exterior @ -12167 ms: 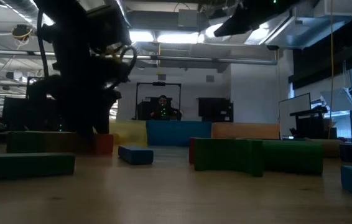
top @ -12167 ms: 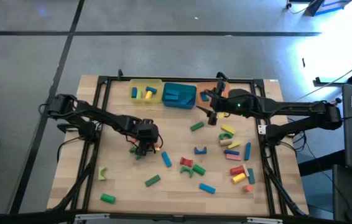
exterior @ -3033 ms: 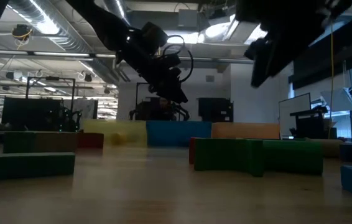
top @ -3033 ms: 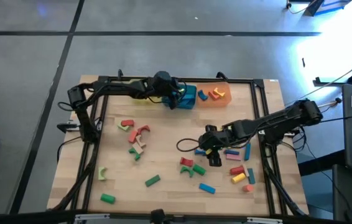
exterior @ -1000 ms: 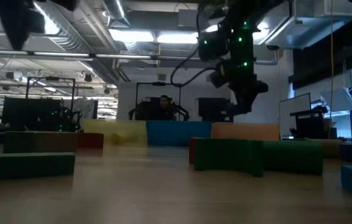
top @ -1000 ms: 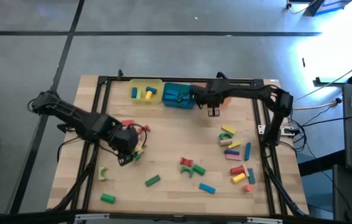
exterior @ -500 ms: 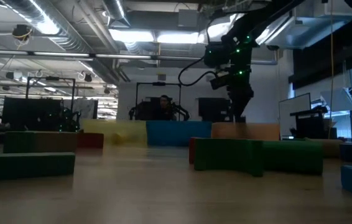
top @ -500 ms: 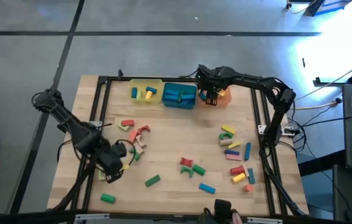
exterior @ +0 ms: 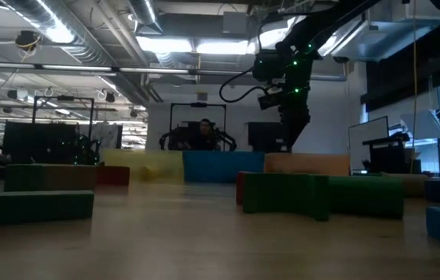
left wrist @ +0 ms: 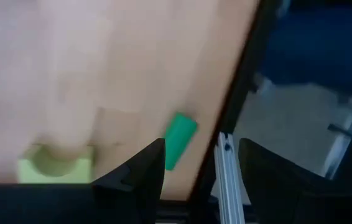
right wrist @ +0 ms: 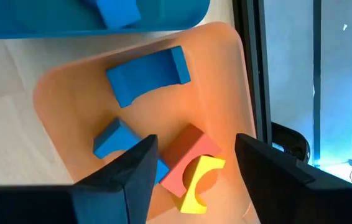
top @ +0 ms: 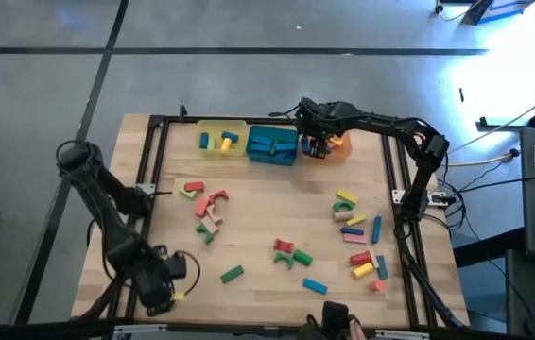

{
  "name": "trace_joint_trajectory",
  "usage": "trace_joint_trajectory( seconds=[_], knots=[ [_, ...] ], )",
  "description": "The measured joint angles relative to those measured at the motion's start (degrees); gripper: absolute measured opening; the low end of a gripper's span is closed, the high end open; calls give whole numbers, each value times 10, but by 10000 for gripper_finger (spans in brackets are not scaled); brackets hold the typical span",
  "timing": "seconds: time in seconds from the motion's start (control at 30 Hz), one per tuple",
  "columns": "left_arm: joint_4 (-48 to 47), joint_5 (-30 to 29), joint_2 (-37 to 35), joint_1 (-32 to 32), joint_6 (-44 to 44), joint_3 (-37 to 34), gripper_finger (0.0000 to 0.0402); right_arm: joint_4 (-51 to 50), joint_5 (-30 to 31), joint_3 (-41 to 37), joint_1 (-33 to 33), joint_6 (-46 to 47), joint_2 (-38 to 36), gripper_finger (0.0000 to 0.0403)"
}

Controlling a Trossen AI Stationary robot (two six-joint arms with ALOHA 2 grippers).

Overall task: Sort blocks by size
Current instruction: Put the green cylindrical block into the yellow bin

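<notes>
Right gripper (top: 317,147): hovers over the orange tray (top: 340,151) at the table's far edge, fingers part open, holding nothing.
Orange tray contents: in the right wrist view, a blue arch (right wrist: 149,76), a smaller blue block (right wrist: 115,141), a red block (right wrist: 187,156) and a yellow arch (right wrist: 199,183) touching it.
Left gripper (top: 161,293): above the near left corner of the table (top: 258,203), fingers apart, empty.
By the left gripper: a green bar (left wrist: 179,139) beside the black frame rail (left wrist: 237,102), and a pale green arch (left wrist: 56,167) close to the fingers.
Other trays: teal tray (top: 273,145) in the middle, yellow tray (top: 222,138) to its left, each holding blocks.
Loose blocks: a red and tan cluster (top: 205,206) left of centre, a red and green group (top: 289,253) near the front, a mixed group (top: 359,238) by the right rail.
</notes>
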Motion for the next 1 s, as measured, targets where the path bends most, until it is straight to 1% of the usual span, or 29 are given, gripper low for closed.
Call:
trace_joint_trajectory(
  seconds=[0.2,0.33,0.43,0.53,0.63,0.87,1.0],
  knots=[
    [45,24,62,-41,5,0,182,0,-1,0,0,6,0,218],
    [59,26,100,-58,39,0,182,1,-1,0,0,6,0,218],
    [54,26,124,-63,70,0,182,2,-1,0,0,6,0,218],
    [52,25,142,-64,96,0,182,2,-1,0,0,26,0,218],
    [53,25,155,-64,109,0,182,2,-1,0,0,46,0,218],
    [53,16,182,-68,143,0,182,2,-1,0,0,52,0,218],
    [53,13,200,-70,152,0,182,1,-1,0,0,73,0,218]
  ],
)
